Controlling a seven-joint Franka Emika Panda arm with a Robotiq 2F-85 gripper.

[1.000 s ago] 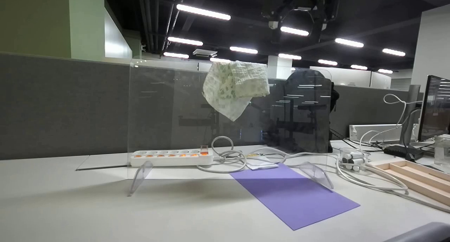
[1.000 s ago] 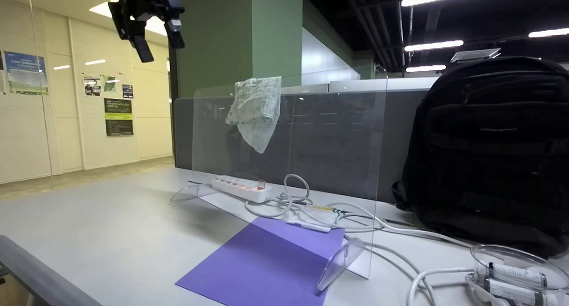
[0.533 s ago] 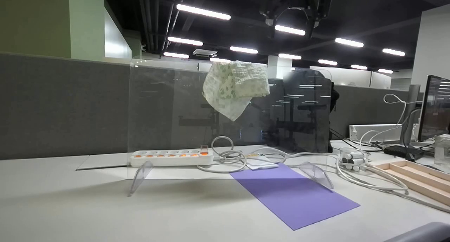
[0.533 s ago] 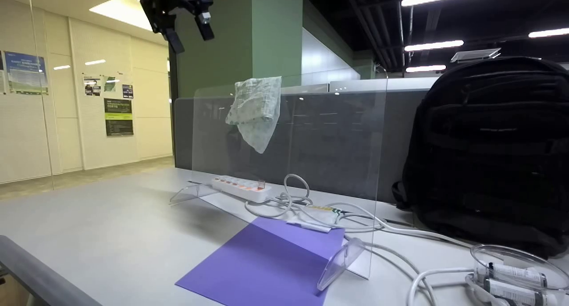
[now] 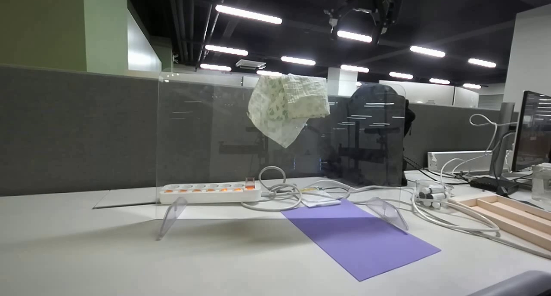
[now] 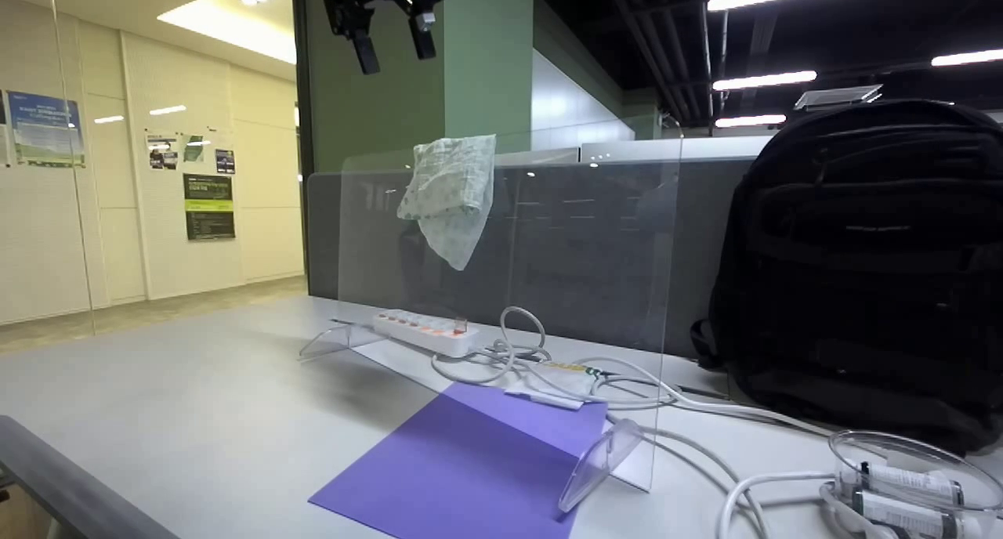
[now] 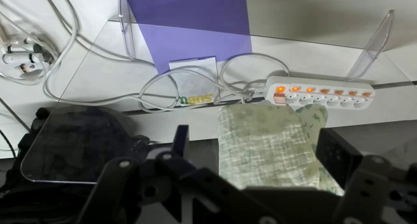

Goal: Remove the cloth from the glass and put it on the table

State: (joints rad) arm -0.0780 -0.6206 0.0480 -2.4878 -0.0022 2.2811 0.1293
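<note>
A pale green patterned cloth (image 5: 287, 109) hangs folded over the top edge of a clear upright glass panel (image 5: 206, 128). The cloth also shows in an exterior view (image 6: 454, 190) and in the wrist view (image 7: 264, 146). The panel stands on clear feet on the white table (image 5: 86, 253). My gripper (image 6: 396, 53) is open and empty, above the panel and apart from the cloth. In the wrist view the gripper (image 7: 257, 146) has its fingers spread, with the cloth seen between and below them. The cloth's lower part is hidden there by the gripper.
A purple sheet (image 5: 361, 240) lies partly under the panel. A white power strip (image 5: 211, 193) and looped cables (image 5: 284, 192) lie behind it. A black backpack (image 6: 862, 273), a clear cup of small bottles (image 6: 909, 484), a wooden tray (image 5: 508, 218) and a grey partition (image 5: 77, 132) stand around.
My open gripper has moved right and slightly up in an exterior view, to nearly above the cloth, and turned a little. The cloth and panel have not moved.
</note>
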